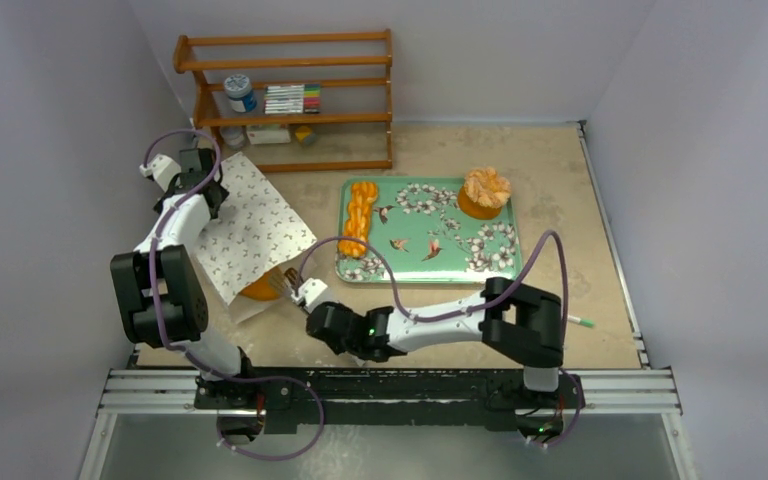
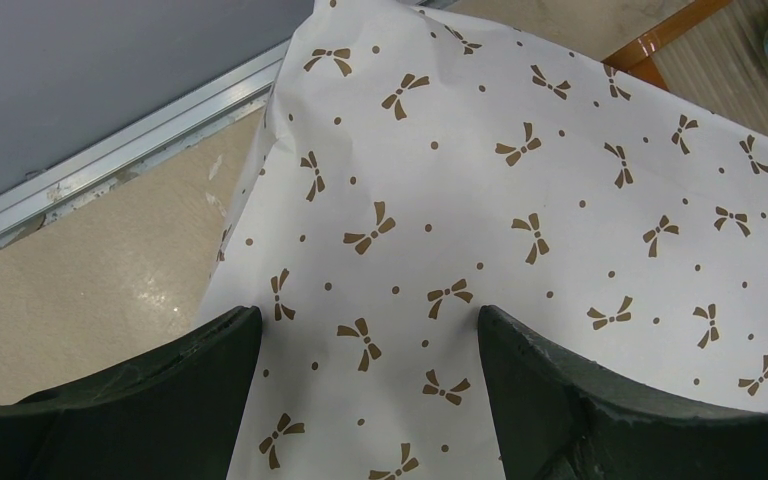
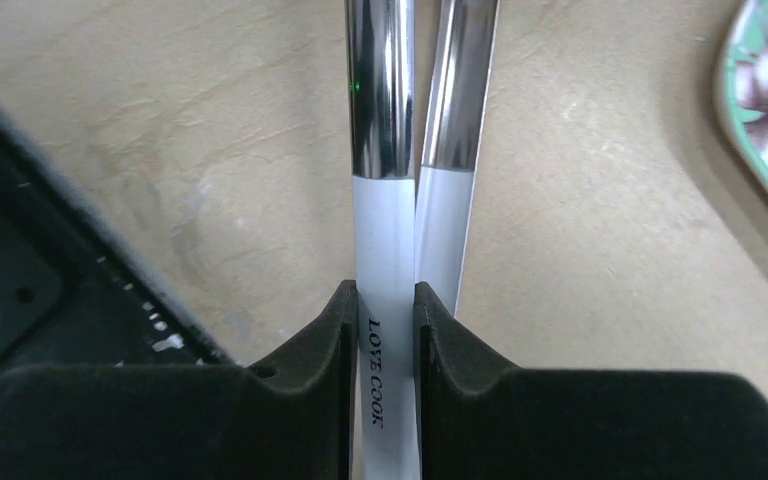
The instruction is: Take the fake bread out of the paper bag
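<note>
The white paper bag (image 1: 250, 225) with brown bow motifs lies at the left, its mouth toward the near edge. An orange fake bread (image 1: 260, 291) shows in that mouth. My left gripper (image 1: 208, 190) stands open over the bag's far end, its jaws wide apart with the printed paper (image 2: 480, 180) between them (image 2: 370, 330). My right gripper (image 3: 385, 300) is shut on the white handle of metal tongs (image 3: 385, 200), marked LOVE COOK. The tongs' tips (image 1: 285, 283) reach the bag's mouth beside the bread. A long braided loaf (image 1: 360, 215) and a ruffled pastry (image 1: 485, 188) lie on the green tray.
The green floral tray (image 1: 430, 240) sits mid-table, right of the bag. A wooden shelf (image 1: 290, 100) with jars and markers stands at the back. A small green-tipped stick (image 1: 580, 322) lies near the right arm's elbow. Grey walls close in both sides.
</note>
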{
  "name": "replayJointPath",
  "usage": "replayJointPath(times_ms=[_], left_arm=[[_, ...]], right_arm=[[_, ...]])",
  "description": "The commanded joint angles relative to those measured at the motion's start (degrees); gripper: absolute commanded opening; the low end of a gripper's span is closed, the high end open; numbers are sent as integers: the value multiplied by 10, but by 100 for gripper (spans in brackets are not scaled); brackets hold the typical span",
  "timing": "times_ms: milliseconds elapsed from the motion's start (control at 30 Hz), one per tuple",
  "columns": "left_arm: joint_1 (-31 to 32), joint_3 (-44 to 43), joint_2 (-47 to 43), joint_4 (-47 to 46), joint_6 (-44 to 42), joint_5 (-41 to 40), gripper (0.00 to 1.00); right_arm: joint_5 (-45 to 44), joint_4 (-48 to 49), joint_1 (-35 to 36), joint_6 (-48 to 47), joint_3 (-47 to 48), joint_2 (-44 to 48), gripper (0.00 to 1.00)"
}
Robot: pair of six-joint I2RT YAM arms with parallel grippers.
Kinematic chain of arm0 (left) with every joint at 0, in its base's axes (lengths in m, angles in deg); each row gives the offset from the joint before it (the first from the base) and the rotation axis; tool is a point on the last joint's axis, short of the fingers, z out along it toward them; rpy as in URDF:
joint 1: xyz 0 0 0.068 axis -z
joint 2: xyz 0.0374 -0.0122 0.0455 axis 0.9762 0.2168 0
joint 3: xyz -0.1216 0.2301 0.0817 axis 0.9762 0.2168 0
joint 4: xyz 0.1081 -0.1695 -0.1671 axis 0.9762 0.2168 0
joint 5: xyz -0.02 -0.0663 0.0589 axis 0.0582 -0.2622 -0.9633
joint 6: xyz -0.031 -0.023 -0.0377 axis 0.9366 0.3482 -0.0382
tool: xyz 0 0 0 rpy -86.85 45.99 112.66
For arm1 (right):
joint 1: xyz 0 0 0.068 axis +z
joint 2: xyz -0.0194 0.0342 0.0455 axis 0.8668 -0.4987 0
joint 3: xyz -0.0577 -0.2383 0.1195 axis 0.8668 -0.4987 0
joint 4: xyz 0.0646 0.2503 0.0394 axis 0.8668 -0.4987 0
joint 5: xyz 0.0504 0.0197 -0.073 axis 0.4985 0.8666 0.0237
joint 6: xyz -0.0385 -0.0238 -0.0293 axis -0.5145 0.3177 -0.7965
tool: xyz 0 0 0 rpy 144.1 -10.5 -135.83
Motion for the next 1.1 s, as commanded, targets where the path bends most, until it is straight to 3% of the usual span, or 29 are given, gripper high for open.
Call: replayJointPath(times_ms=[0, 133, 300, 567, 600, 700, 800, 900, 1067], left_arm=[[10, -3, -24, -20, 16, 32, 78], [11, -2, -29, -18, 16, 33, 78], [10, -6, -36, -12, 15, 32, 78], [11, -7, -41, -6, 13, 30, 78], [11, -6, -41, -6, 13, 29, 79], [11, -3, -40, -8, 14, 31, 79], [10, -1, -37, -10, 17, 34, 78], [11, -4, -37, -11, 16, 34, 78], [11, -12, -36, -7, 13, 29, 79]], right_arm=[[-233, -141, 50, 2, 77, -53, 0], [-324, -229, 99, 23, 128, -119, 0], [-340, -204, 123, 1, 130, -124, 0], [-381, -244, 140, 4, 148, -156, 1], [-382, -247, 140, 9, 147, -152, 5], [-379, -241, 140, 17, 141, -135, 34], [-375, -233, 141, 22, 136, -122, 56], [-372, -234, 142, 28, 138, -112, 64], [-361, -233, 143, 43, 132, -75, 66]])
